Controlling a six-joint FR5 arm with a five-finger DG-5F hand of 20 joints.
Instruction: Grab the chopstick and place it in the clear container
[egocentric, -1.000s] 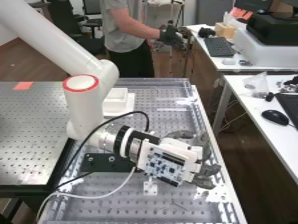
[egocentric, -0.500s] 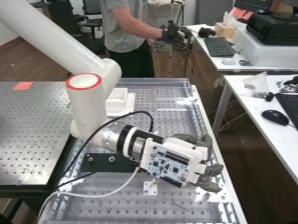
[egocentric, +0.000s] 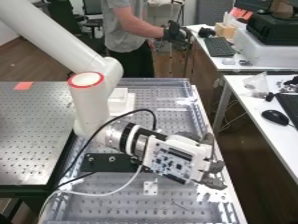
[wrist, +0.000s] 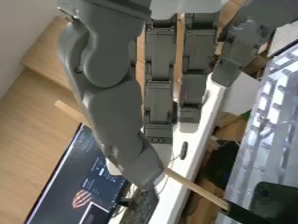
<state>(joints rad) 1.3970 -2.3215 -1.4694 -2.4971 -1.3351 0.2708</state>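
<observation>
Chopstick (wrist: 199, 189) grasped by the hand (egocentric: 214, 183), seemingly pinched by the thumb (wrist: 123, 117), though the contact itself is hard to make out. The grasp appears complete; carrying to the clear container and release remain. Wrist view: the chopstick crosses behind the thumb — a length protruding either side. High view: overall position — hand above the bench's (egocentric: 120, 207) right side, nearer than the white box (egocentric: 117, 102).

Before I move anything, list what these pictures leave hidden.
Wrist view: the middle of the chopstick, behind the hand.
Wrist view: the tip of its dark end, lost at the picture's edge.
High view: the hand's palm, behind the circuit board.
High view: part of the white box, behind the arm.
</observation>
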